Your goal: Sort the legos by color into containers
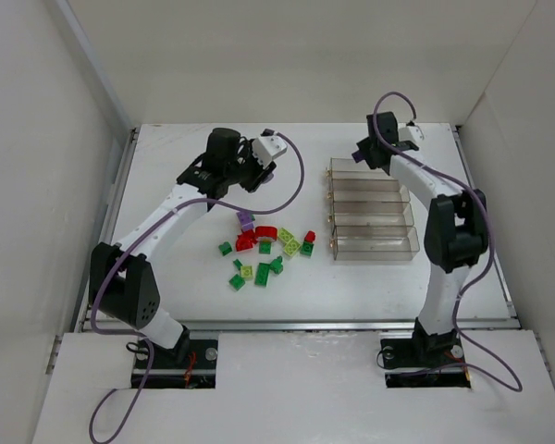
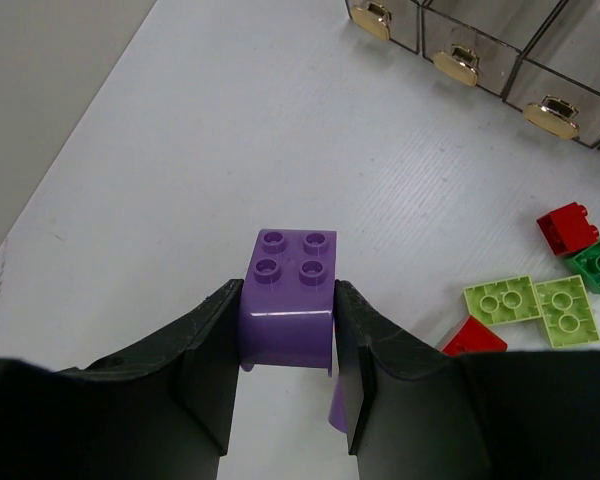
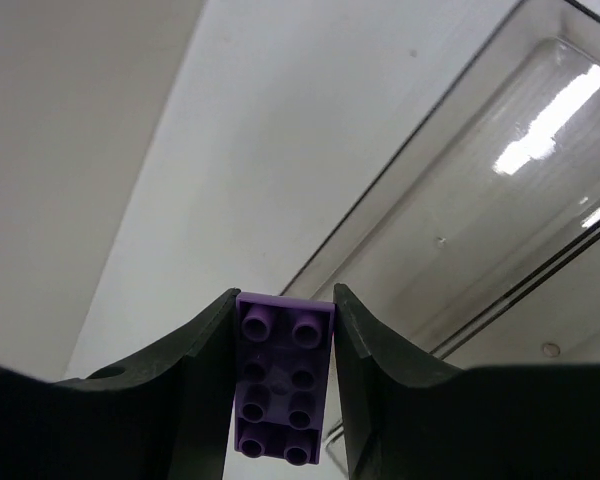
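Observation:
My left gripper (image 2: 288, 292) is shut on a purple four-stud lego (image 2: 290, 320), held above the white table; in the top view it (image 1: 262, 173) hovers behind the pile. Loose legos (image 1: 268, 245) in red, yellow-green, dark green and purple lie mid-table, and some show in the left wrist view (image 2: 525, 300). My right gripper (image 3: 285, 300) is shut on a long purple lego (image 3: 283, 385), studs toward the camera, beside the clear containers (image 3: 500, 200). From above, that gripper (image 1: 363, 155) sits at the far-left corner of the four joined containers (image 1: 370, 213).
White walls close in the table on the left, back and right. Gold clasps (image 2: 460, 60) stick out of the containers' left ends. A raised metal rail (image 1: 296, 326) runs along the near table edge before the arm bases.

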Available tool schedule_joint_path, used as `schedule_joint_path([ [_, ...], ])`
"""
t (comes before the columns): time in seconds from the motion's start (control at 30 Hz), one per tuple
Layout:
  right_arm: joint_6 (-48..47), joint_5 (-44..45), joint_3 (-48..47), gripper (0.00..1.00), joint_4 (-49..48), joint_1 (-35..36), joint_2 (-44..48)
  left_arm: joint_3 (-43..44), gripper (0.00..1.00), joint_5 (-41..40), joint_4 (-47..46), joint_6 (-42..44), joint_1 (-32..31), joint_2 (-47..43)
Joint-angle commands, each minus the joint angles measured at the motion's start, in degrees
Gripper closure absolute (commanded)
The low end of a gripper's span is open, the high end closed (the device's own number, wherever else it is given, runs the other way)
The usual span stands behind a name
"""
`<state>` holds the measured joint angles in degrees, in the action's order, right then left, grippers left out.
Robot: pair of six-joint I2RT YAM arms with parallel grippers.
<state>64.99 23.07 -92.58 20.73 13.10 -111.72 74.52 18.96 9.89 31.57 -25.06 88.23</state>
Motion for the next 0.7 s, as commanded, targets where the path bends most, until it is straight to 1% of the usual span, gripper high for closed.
schedule_joint_path([
  [0.0, 7.6, 2.4, -3.8, 0.95, 5.2, 0.7, -4.7, 2.9, 1.00, -0.3, -2.2, -0.7, 0.1, -0.9],
  [0.03, 7.6, 1.9, -4.4, 0.93, 5.2, 0.7, -4.7, 2.9, 1.00, -0.3, -2.2, -0.7, 0.1, -0.9],
  [0.07, 7.6, 1.9, -5.1, 0.85, 5.2, 0.7, -5.5, 2.9, 1.00, -0.3, -2.2, -0.7, 0.1, -1.6],
  [0.17, 7.6, 2.9, -4.5, 0.70, 4.3, 0.7, -5.5, 2.3, 1.00, -0.9, -2.2, -0.7, 0.1, -2.7],
  [0.2, 7.1, 2.9, -4.0, 0.50, 2.8, 0.7, -5.5, 1.7, 1.00, -0.9, -2.2, -0.7, 0.1, -2.7],
  [0.23, 4.8, 2.9, -4.0, 0.39, 2.0, 0.7, -5.0, 1.7, 1.00, -0.9, -2.2, -0.7, 0.1, -2.7],
  [0.27, 3.7, 2.4, -4.0, 0.30, 1.3, 0.7, -5.0, 1.1, 1.00, -0.9, -2.2, -0.7, 0.1, -3.2],
  [0.3, 2.5, 1.9, -4.0, 0.14, 1.3, 0.7, -4.4, 1.1, 1.00, -0.9, -2.2, -0.7, 0.1, -3.2],
  [0.37, -2.1, 0.4, -4.0, 0.00, -1.3, 0.7, -3.7, 1.1, 1.00, -0.9, -2.8, -0.7, 0.1, -3.2],
  [0.43, -5.4, -0.8, -4.0, 0.00, -3.3, 0.7, -1.3, 1.1, 1.00, -0.3, -2.8, -0.7, 0.1, -3.2],
  [0.53, -15.6, -2.5, -2.0, 0.00, -7.2, 2.2, 1.8, 1.8, 1.00, 1.2, -2.8, -0.7, 0.1, -3.2],
  [0.57, -24.3, -4.4, -1.5, 0.00, -10.2, 2.7, 4.5, 2.6, 1.00, 2.1, -2.8, -0.7, 0.6, -3.2],
  [0.6, -29.4, -7.0, -0.9, 0.00, -11.8, 2.7, 5.8, 3.1, 1.00, 5.4, -1.3, -0.7, 0.6, -3.2],
  [0.63, -35.1, -14.6, -0.2, 0.00, -13.2, 2.7, 7.2, 3.6, 1.00, 8.0, -0.7, -0.7, 1.5, -3.2],
  [0.67, -40.9, -20.4, 2.5, 0.00, -17.2, 2.7, 10.2, 4.7, 1.00, 11.0, -0.1, -0.2, 3.0, -3.2],
])
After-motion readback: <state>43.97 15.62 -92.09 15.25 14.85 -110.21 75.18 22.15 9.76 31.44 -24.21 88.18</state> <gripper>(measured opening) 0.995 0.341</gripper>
